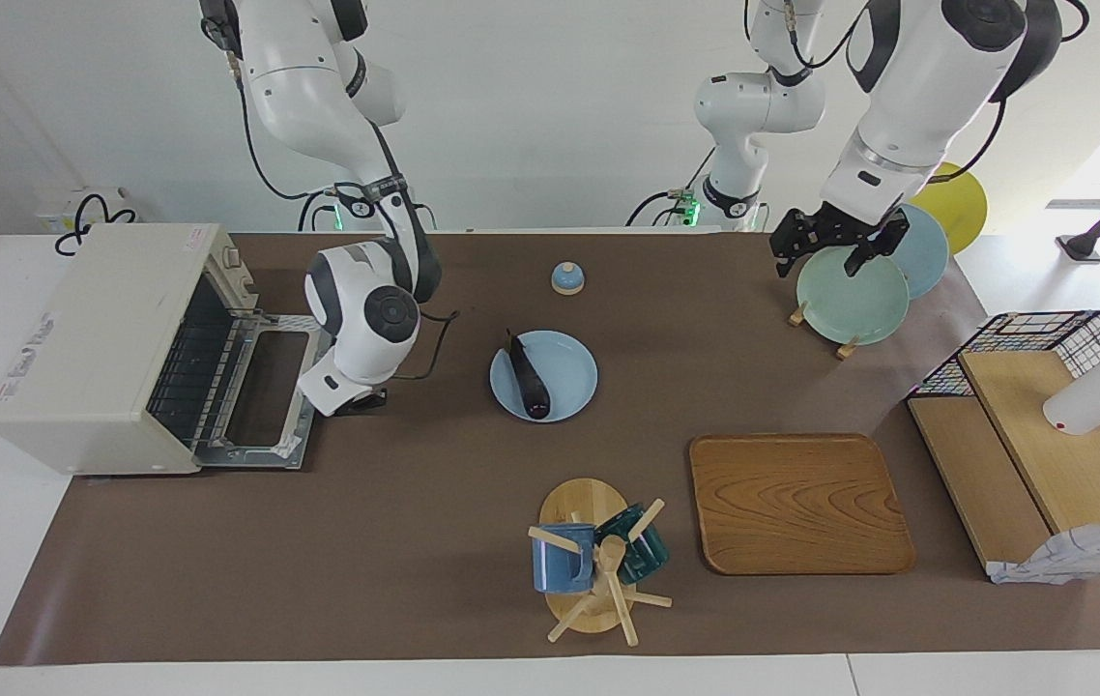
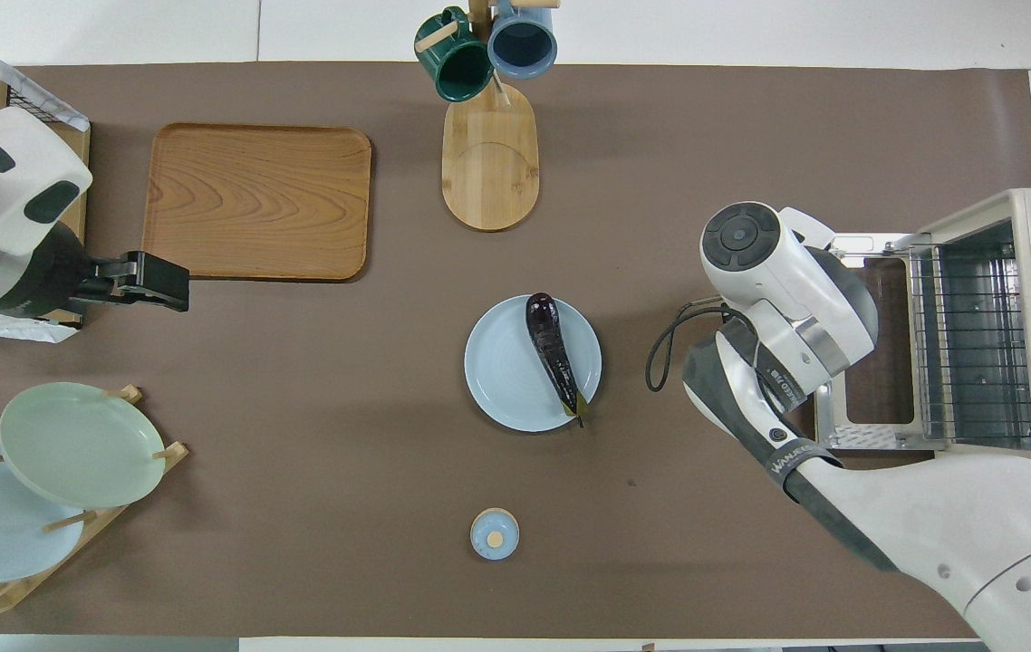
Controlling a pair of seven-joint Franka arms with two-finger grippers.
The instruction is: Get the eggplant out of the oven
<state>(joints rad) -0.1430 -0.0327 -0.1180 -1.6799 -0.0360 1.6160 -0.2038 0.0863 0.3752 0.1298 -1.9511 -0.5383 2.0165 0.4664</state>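
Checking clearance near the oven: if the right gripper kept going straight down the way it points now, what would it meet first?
Most likely the brown mat beside the outer edge of the oven's open door: the right gripper hangs, jaws shut, just at that edge.

One camera sits high across the table and faces the two robots, taking in the whole brown mat; the boxy cream-white toaster oven [image 1: 115, 348] lies at the frame's left. The other hangs above the robots' end, looking steeply down and closer in; there the oven [image 2: 987, 353] sits at the right. Both share the round pale blue plate [image 1: 564, 382] [image 2: 506, 380] near centre.
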